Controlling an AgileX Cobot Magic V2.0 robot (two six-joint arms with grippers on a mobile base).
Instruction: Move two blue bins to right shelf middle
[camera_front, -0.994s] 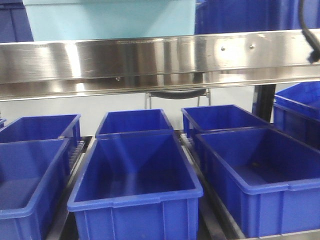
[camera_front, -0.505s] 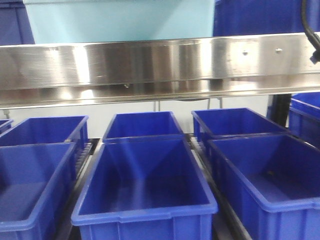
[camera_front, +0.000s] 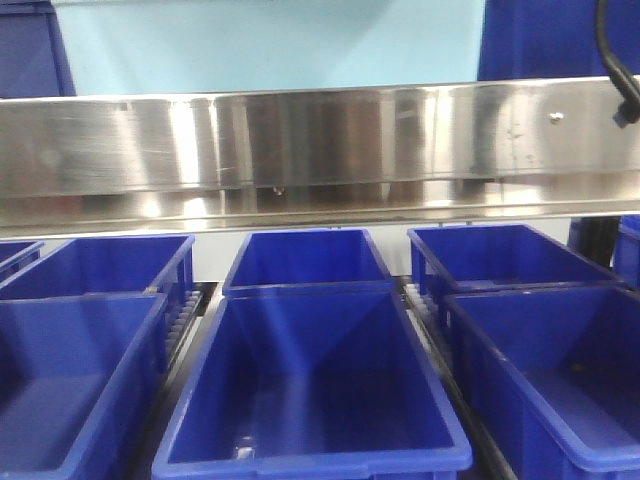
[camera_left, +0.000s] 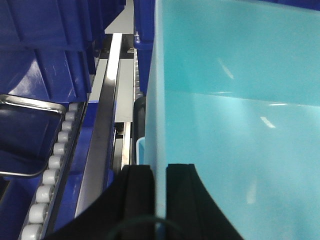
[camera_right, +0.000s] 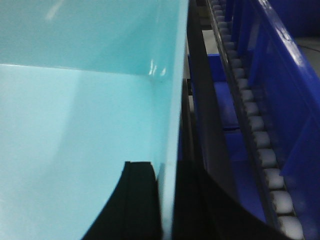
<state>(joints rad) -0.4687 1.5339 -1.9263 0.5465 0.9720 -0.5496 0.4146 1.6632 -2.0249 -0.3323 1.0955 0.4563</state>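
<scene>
while our left pincer (camera_left: 160, 172) and right pincer (camera_right: 167, 175) each clamp an opposite wall, we hold the light-blue bin (camera_front: 280, 45) between them, above the steel shelf rail (camera_front: 320, 140).

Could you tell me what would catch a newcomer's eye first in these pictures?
The pale turquoise plastic bin fills both wrist views, with the left gripper and right gripper each clamped over one of its side walls. In the front view, a broad shiny steel shelf beam spans the frame above rows of dark blue plastic bins.
</scene>
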